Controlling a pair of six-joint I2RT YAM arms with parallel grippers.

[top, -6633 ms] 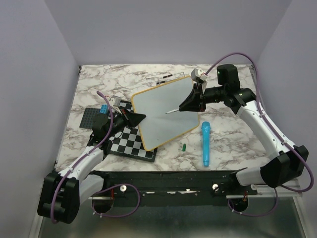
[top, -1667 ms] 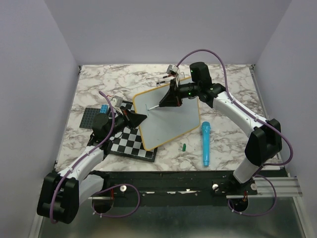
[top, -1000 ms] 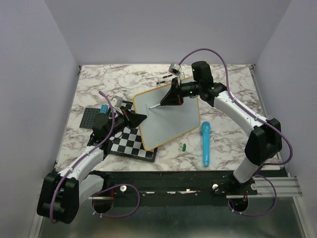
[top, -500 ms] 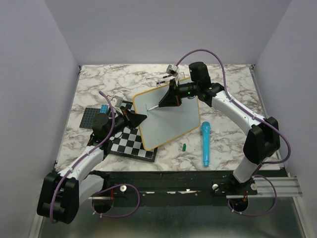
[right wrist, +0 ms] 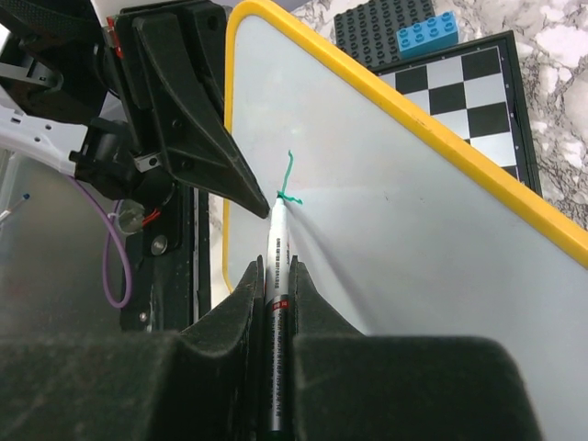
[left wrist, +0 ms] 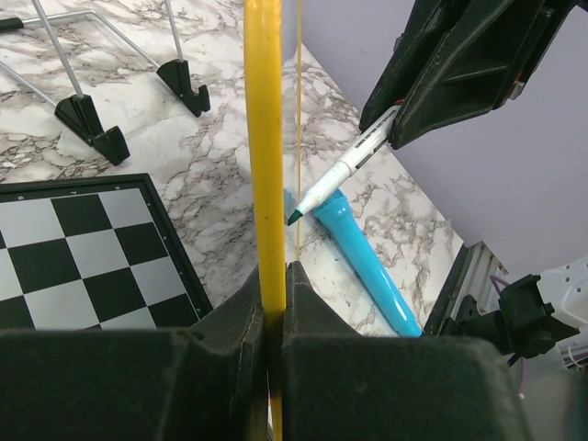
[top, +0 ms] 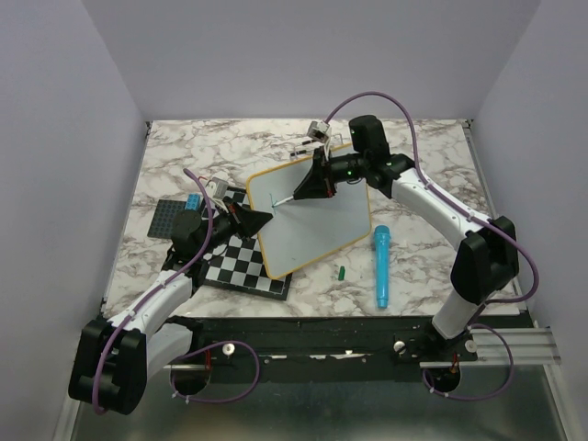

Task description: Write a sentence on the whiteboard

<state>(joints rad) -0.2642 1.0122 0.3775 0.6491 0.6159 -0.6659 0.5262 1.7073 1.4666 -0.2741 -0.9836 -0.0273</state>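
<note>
From the overhead camera I see the whiteboard [top: 312, 216] standing tilted in the middle of the marble table [top: 423, 248], its lower left corner over the checkered board [top: 241, 266]. The left gripper [top: 260, 219] is pinched onto its left edge, and the right gripper [top: 309, 188] reaches in from the right with a marker [top: 286, 197] whose tip meets the upper left of the white face. A turquoise tube [top: 380, 266] and a small green cap [top: 340, 272] lie on the table right of the board. On my left wrist camera the fingers are closed tight on the yellow frame [left wrist: 263, 138], seen edge-on, with the marker [left wrist: 344, 170] angled toward it from the right gripper [left wrist: 459, 64] and the turquoise tube [left wrist: 363, 266] beyond. On my right wrist camera the claw [right wrist: 276, 276] is nearly closed around the marker's barrel [right wrist: 277, 248], tip touching the whiteboard [right wrist: 413, 239] close to the left gripper [right wrist: 193, 129]. The sentence [right wrist: 287, 184] is so far only one short green stroke at the tip.
</note>
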